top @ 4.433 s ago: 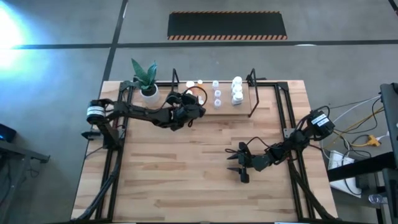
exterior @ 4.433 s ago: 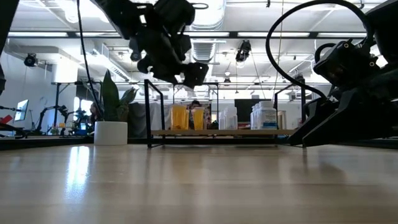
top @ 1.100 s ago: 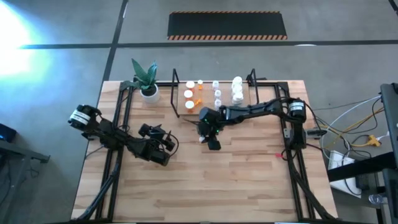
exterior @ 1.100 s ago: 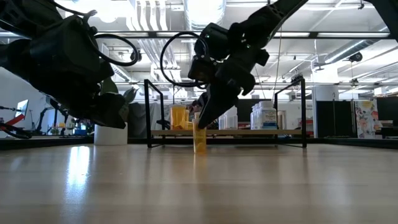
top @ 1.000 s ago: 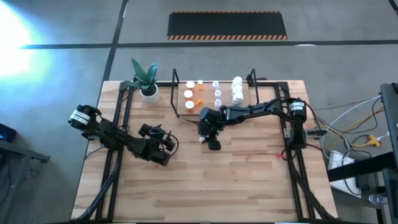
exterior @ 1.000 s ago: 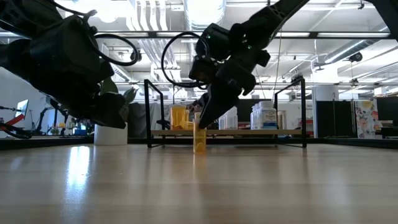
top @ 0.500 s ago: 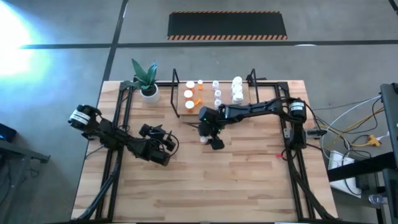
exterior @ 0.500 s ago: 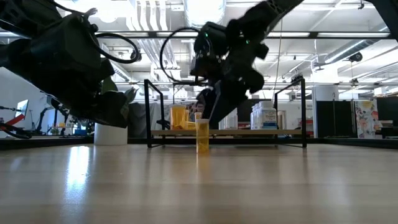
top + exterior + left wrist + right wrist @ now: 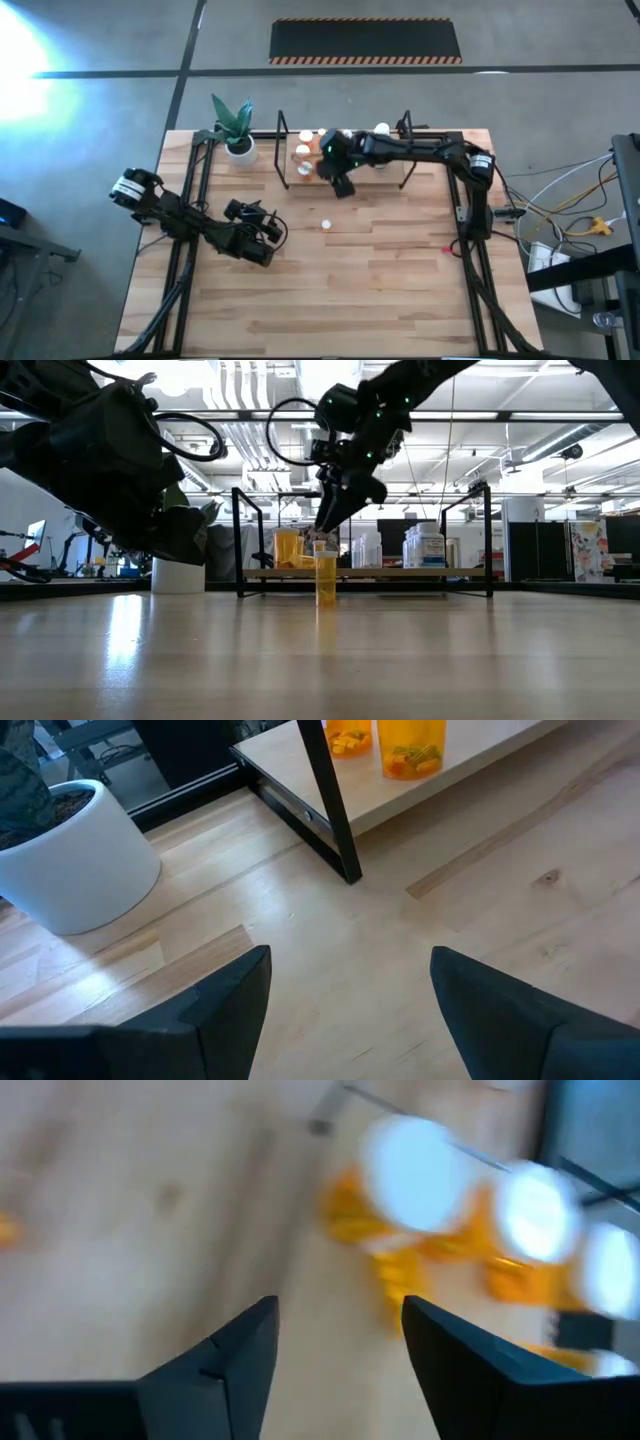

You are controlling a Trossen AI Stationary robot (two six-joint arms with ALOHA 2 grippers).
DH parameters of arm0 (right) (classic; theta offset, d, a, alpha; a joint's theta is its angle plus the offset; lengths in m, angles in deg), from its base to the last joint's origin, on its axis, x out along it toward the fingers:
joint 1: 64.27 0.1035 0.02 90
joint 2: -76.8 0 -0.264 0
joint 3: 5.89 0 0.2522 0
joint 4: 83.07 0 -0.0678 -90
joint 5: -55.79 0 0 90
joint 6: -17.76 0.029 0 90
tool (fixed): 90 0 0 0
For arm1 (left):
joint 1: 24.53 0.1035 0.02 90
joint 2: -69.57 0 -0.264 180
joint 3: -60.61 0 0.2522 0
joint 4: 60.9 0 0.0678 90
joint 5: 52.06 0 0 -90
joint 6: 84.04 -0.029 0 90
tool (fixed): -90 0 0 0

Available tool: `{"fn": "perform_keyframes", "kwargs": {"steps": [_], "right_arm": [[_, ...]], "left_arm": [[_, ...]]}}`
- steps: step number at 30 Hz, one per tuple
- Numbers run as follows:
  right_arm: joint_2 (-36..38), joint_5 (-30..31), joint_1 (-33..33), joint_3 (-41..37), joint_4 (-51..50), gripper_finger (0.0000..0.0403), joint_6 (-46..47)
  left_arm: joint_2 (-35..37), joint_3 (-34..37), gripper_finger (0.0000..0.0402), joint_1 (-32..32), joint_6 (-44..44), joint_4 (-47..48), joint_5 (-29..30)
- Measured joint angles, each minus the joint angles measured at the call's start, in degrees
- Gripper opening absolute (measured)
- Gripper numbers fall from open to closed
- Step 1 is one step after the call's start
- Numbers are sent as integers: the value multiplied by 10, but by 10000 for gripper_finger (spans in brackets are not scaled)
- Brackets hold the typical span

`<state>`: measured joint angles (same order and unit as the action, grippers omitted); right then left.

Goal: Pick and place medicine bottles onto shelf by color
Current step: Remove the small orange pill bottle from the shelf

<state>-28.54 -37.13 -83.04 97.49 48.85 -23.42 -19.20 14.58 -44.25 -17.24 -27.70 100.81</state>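
The right gripper (image 9: 341, 183), its dark fingers spread apart and holding nothing, hangs above the near left edge of the light wooden shelf in a thin black wire frame (image 9: 395, 165), close to the orange medicine bottles with white caps (image 9: 440, 1220) already grouped at that end. A lone small orange bottle with a white cap (image 9: 326, 225) stands upright on the pale wooden bench (image 9: 400, 290), well apart from the shelf on its near side; judging by the colour sorting asked for, it belongs with the orange group and is not yet shelved. White-capped bottles with white or pale bodies (image 9: 381, 131) sit farther right on the shelf, apparently kept apart by colour. The left gripper (image 9: 262, 238) waits over the bench's left half, its fingers parted and empty in its wrist view, near a white round plant pot with green leaves (image 9: 239, 147). From above, the right arm covers much of the shelf's middle, so the bottle count there is uncertain; the right wrist view is smeared, leaving bottle outlines hard to separate.
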Motion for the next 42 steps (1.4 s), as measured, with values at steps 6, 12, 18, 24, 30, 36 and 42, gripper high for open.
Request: {"fn": "perform_keyframes", "kwargs": {"steps": [6,12,18,24,30,36,42], "right_arm": [[-15,-48,-60,-4,64,185,-7],[-66,-61,-75,31,66,168,-34],[-118,-61,-87,99,10,155,-39],[-162,-63,-90,147,-41,141,-54],[-186,-64,-90,199,-107,118,-60],[-177,-65,-90,220,-165,83,-48],[-146,-65,-93,205,-201,88,-13]], "left_arm": [[0,0,258,0,0,-3,0],[0,0,258,0,-1,-9,2],[0,0,258,0,-2,-10,3],[0,0,258,0,-2,-10,3],[0,0,258,0,-2,-10,5],[0,0,258,0,-2,-10,5],[0,0,258,0,-1,-10,5]]}}
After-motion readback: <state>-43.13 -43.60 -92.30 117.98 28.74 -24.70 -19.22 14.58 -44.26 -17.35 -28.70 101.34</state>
